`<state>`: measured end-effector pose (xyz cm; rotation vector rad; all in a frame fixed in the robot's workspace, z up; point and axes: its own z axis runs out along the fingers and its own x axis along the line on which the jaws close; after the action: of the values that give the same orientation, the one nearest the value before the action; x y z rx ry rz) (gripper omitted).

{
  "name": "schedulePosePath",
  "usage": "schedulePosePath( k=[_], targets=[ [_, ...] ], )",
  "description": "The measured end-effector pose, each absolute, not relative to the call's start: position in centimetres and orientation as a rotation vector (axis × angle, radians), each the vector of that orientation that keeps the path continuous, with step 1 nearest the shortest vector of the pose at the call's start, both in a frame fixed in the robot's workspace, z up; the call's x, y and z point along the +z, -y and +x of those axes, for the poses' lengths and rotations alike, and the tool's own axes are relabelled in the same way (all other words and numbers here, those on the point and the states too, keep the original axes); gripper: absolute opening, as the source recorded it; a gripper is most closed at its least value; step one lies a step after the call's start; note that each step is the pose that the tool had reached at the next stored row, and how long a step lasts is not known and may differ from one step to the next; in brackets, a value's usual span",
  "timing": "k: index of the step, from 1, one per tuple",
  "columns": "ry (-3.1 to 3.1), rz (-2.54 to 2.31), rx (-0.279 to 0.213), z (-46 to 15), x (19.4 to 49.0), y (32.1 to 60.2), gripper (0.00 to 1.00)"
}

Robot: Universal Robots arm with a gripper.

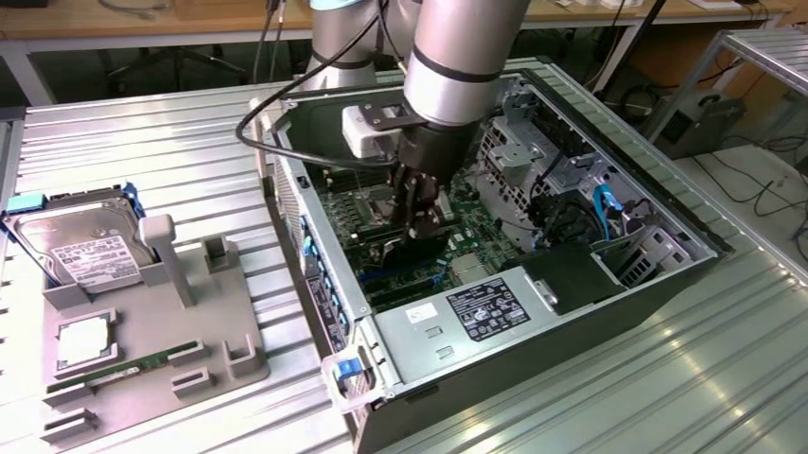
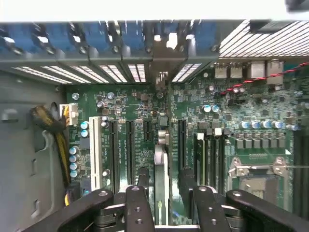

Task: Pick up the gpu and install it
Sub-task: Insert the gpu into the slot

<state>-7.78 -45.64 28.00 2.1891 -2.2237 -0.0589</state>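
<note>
Claw reaches down inside open black computer case, black fingers part open on either side of the thin black gpu card, seen edge-on and standing upright. Card sits directly under the claw, its lower edge over the green motherboard among the long black expansion slots; cannot tell if it is seated. Well away from the claw, outside the case, a silver labelled hard drive rests on grey plastic fixture.
</note>
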Motion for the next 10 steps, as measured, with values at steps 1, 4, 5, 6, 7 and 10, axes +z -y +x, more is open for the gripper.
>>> schedulePosePath(
  k=[1, 4, 5, 6, 7, 10],
  targets=[
    [2.223, 2.188, -0.058, -7.8, 29.19, 45.51, 0.4],
    [2.222, 2.187, -0.055, -7.84, 29.79, 45.4, 0.32],
    [2.221, 2.186, -0.053, -7.87, 29.89, 45.34, 0.32],
    [2.221, 2.186, -0.051, -7.89, 29.92, 45.3, 0.25],
    [2.22, 2.185, -0.05, -7.92, 29.94, 45.25, 0.19],
    [2.219, 2.184, -0.044, -8.03, 29.84, 45.12, 0.13]
  ],
)
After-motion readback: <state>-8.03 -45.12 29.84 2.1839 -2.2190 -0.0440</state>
